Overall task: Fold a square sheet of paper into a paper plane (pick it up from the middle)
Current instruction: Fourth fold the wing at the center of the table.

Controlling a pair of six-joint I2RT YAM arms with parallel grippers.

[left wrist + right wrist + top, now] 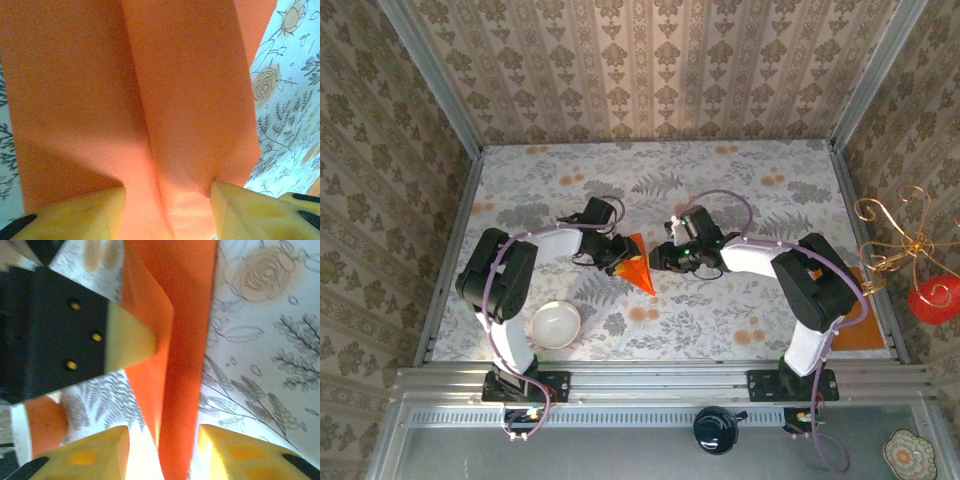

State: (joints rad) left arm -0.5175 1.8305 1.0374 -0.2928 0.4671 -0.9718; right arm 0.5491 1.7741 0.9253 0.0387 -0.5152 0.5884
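We locate the plane (640, 268) near the centre of the table (740, 180), as a bright orange folded wedge whose tip points toward 5 o'clock in the top view. The left gripper (617, 252) sits at 9 o'clock of the plane and the right gripper (663, 258) at 3 o'clock, the two facing each other across the paper. In the left wrist view, the yellow pads (85, 212) stand apart at 7 and 5 o'clock. The paper lies beyond them, wider than the gap, with a long crease running toward 12 o'clock. Both pads meet paper, but we cannot tell whether they clamp the ridge between them or only rest against it. In the right wrist view, the right pads (95, 450) are spread. The folded strip runs from 12 to 6 o'clock between them. A bright gap separates the left-hand pad from the paper, and the other pad is just beside the paper's edge, so nothing is pinched. In the same view, one yellow-tipped finger (127, 340) of the left gripper comes in from 9 o'clock and touches a raised flap of the plane. A white bowl (555, 323) rests at 7 o'clock of the plane, well apart from it. A duller orange rectangle (855, 335) lies at 4 o'clock near the table edge, partly under the right arm.
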